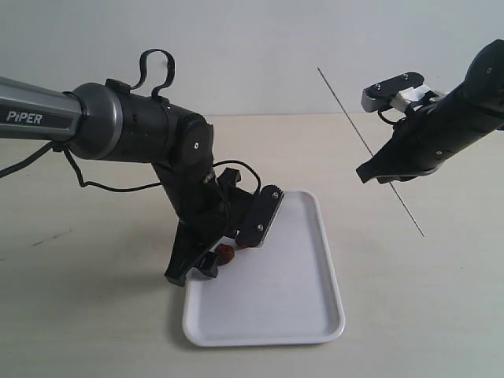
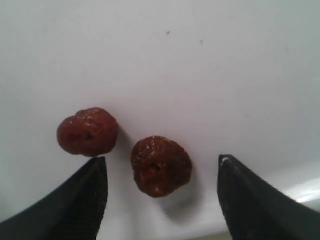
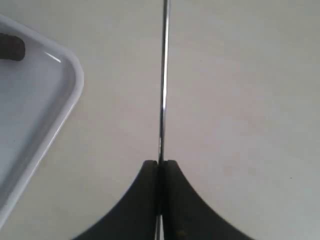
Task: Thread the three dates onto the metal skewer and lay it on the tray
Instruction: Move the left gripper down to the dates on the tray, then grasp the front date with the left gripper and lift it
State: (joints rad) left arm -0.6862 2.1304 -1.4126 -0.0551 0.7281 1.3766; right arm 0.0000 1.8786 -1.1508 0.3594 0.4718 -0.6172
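Closing, the wide left tool [image 2: 161,160] straddling a date [image 2: 161,167] on the tray [image 2: 210,60] may bump its neighbour [image 2: 87,132], while the right tool [image 3: 159,165] pinches the skewer [image 3: 163,75].

Looks to me like you're running this in a robotics lab or test room, not anybody's kitchen. You've got a black jointed left robot arm [image 1: 150,130] with a grey sleeve printed "PIPER", and a matching black right robot arm [image 1: 445,130] reaching in from the other side. Both work over a plain pale beige table [image 1: 79,315] set against a flat light grey wall [image 1: 236,47]. The plain white rectangular tray [image 1: 291,299] lying on that table reads like a staged test prop, and the even, flat lighting fits too.
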